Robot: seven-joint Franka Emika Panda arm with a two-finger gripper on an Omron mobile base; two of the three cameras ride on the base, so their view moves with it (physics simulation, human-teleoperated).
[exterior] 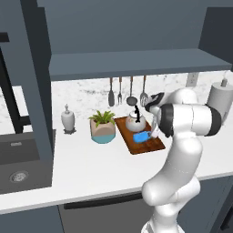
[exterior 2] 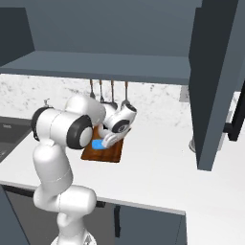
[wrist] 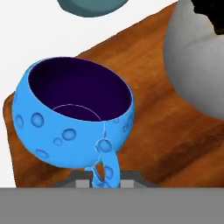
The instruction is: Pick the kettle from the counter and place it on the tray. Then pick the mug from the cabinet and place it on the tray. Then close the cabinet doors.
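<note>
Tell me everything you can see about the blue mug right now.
The mug is bright blue, rounded and bowl-like, dotted with darker bubble-shaped dimples, with a dark purple inside that looks empty. Its loop handle points toward the pincer, whose tips sit on either side of it. It stands upright on the brown wooden tray, at the near end, beside the white kettle.

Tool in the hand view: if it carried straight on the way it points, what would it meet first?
Most likely the mug: its handle sits right at the tool tips, on the tray. Beyond it lies the kettle, though depth is hard to judge.
</note>
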